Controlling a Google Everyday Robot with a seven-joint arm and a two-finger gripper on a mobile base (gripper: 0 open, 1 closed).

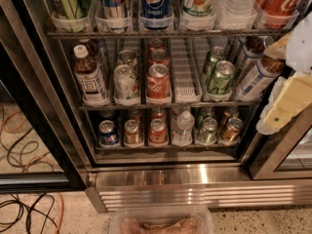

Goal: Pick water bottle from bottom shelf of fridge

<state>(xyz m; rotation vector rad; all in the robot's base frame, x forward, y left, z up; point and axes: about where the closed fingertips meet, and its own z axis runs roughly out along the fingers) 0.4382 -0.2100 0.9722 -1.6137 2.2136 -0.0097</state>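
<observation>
The water bottle [184, 126], small and clear with a white cap, stands on the bottom shelf [165, 148] of the fridge [204, 188]. It is in the fourth lane from the left, between small soda cans. My gripper [286, 103], a cream and white shape, hangs at the right edge of the view in front of the fridge's right door frame. It is to the right of the bottle, a little higher, and apart from it. The fridge door is open.
The middle rack holds a brown-liquid bottle [89, 80], a Coca-Cola can [158, 82], green cans [219, 75] and an empty white lane [184, 72]. Cables [24, 150] lie on the floor at left. A clear plastic tub [161, 221] sits below the steel grille.
</observation>
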